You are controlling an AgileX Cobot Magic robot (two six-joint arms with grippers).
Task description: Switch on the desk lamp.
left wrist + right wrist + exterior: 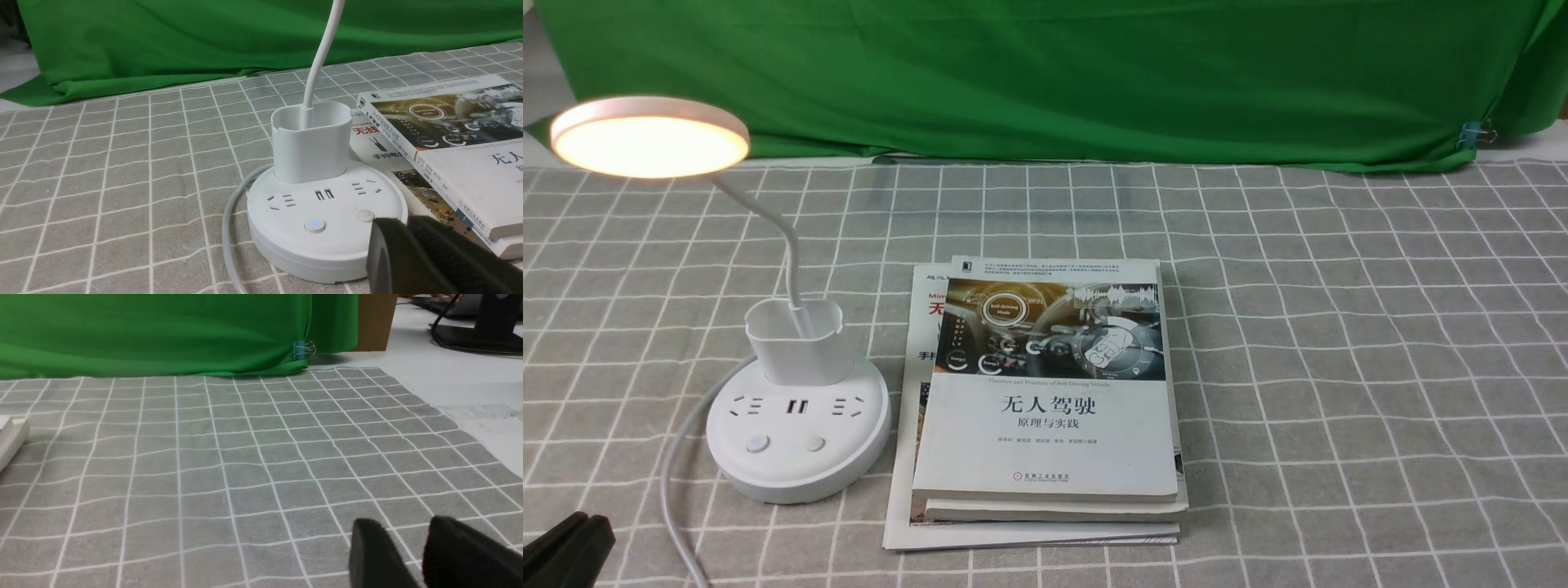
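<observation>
The white desk lamp stands at the left in the front view. Its round disc head (649,136) glows warm. A thin neck runs down into a cup holder (795,339) on the round base (768,478). The base has sockets and two buttons (757,443). In the left wrist view one button (314,225) shows a blue light and the other (365,215) is plain. My left gripper (402,222) is shut and empty, its tips up in the air in front of the lamp base and to its left; it also shows low at the left in the front view (572,547). My right gripper (404,526) is open and empty over bare cloth.
A stack of books (1045,400) lies right beside the lamp base. The lamp's white cable (674,474) runs from the base to the front edge. A green cloth (1045,73) hangs at the back with a binder clip (1474,133). A checked grey cloth (1339,367) covers the table.
</observation>
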